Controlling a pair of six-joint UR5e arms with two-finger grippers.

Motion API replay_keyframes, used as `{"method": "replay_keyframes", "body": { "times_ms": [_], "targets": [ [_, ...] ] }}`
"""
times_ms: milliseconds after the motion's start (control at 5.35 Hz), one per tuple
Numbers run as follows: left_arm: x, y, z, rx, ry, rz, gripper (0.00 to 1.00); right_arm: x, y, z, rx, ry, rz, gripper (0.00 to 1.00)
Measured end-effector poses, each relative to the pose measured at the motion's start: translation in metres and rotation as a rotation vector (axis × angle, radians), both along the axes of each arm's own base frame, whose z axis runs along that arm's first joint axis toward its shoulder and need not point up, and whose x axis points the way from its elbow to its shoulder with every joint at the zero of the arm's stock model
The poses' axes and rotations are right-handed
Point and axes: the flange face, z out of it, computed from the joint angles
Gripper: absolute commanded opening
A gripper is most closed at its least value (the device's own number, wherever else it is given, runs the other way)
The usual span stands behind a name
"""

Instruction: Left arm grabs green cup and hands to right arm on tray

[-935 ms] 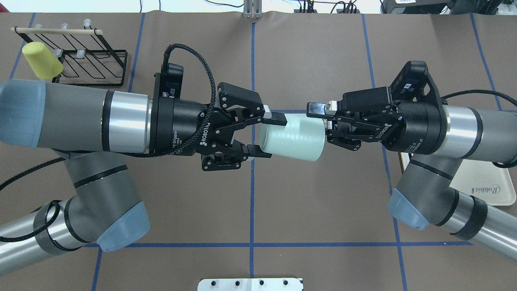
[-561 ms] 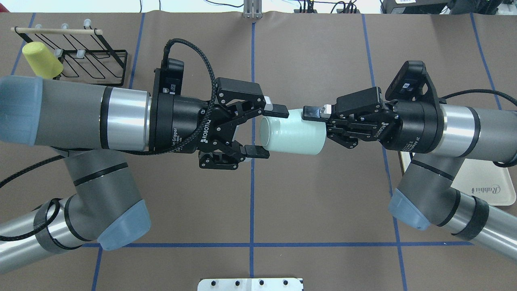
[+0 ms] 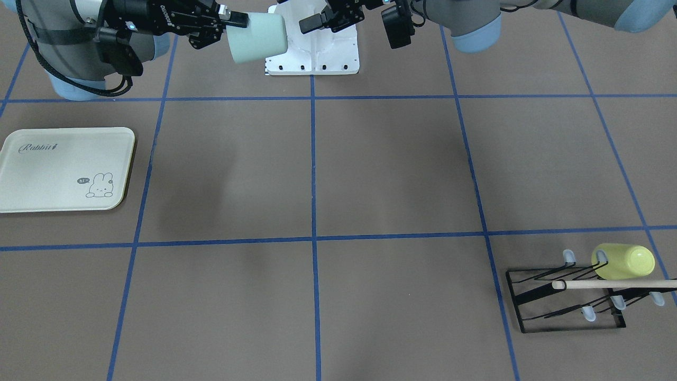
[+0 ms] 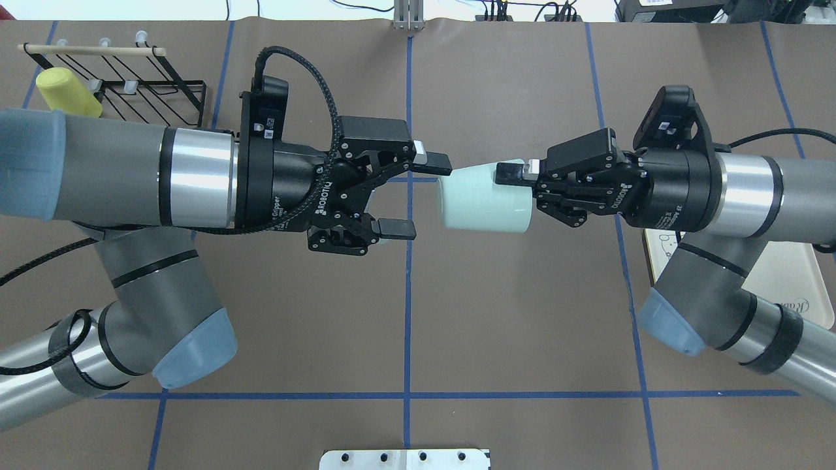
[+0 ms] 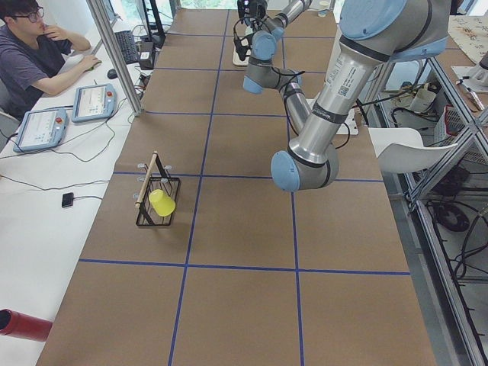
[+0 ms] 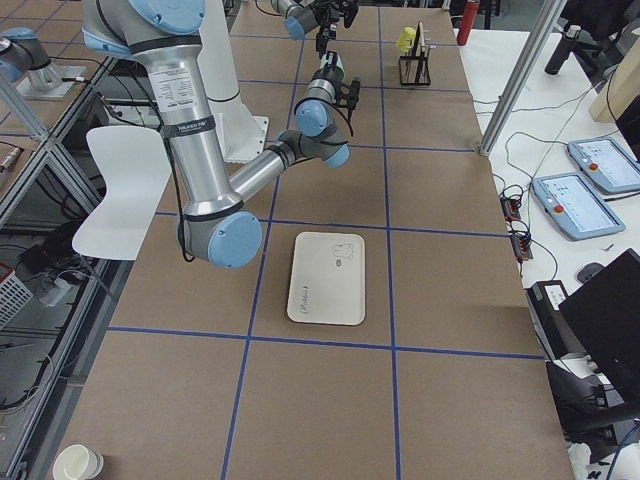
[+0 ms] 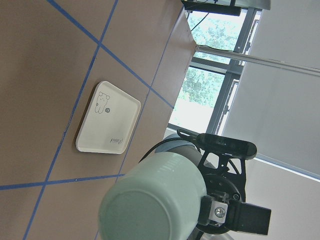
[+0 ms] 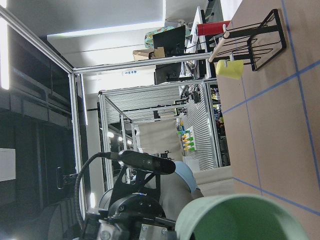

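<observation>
The pale mint-green cup (image 4: 483,199) hangs on its side in the air over the table's middle. My right gripper (image 4: 522,190) is shut on its rim end, one finger on the outer wall. My left gripper (image 4: 418,196) is open and empty, a small gap to the left of the cup's base. In the front-facing view the cup (image 3: 257,37) sits between the right gripper (image 3: 232,24) and the left gripper (image 3: 317,21). The left wrist view shows the cup's base (image 7: 155,205). The cream Rabbit tray (image 3: 53,174) lies flat on the table, partly under my right arm (image 4: 784,274).
A black wire rack (image 3: 566,296) with a wooden bar stands at the far left corner and holds a yellow-green cup (image 4: 65,94). A white mounting plate (image 4: 405,459) lies at the near edge. Blue tape lines cross the brown table.
My left gripper has let go of the green cup and drawn back to the left. My right gripper has closed on the cup and has carried it slightly to the right.
</observation>
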Motion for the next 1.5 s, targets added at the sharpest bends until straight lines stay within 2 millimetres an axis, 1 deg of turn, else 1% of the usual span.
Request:
{"method": "replay_keyframes", "body": {
  "times_ms": [187, 374, 561, 748, 935, 1122, 1309, 1496],
  "targets": [
    [0.009, -0.01, 0.011, 0.02, -0.088, -0.031, 1.0, 0.017, -0.028, 0.002, -0.053, 0.143, -0.007, 0.0],
    [0.018, -0.023, 0.02, 0.041, -0.221, -0.066, 1.0, 0.034, -0.055, 0.007, -0.128, 0.287, -0.01, 0.0],
    [0.023, -0.042, 0.032, 0.062, -0.374, -0.101, 1.0, 0.045, -0.081, 0.017, -0.201, 0.43, 0.0, 0.0],
    [0.02, -0.064, 0.047, 0.106, -0.53, -0.131, 1.0, 0.05, -0.104, 0.033, -0.249, 0.576, 0.025, 0.0],
    [0.01, -0.084, 0.063, 0.173, -0.69, -0.144, 1.0, 0.055, -0.122, 0.052, -0.261, 0.711, 0.046, 0.0],
    [-0.008, -0.101, 0.081, 0.254, -0.866, -0.129, 1.0, 0.059, -0.134, 0.07, -0.255, 0.848, 0.06, 0.0],
    [-0.034, -0.113, 0.104, 0.346, -1.021, -0.085, 1.0, 0.062, -0.137, 0.083, -0.227, 1.001, 0.075, 0.0],
    [-0.071, -0.119, 0.149, 0.442, -1.144, -0.032, 1.0, 0.068, -0.125, 0.101, -0.166, 1.182, 0.094, 0.0]
  ]
}}
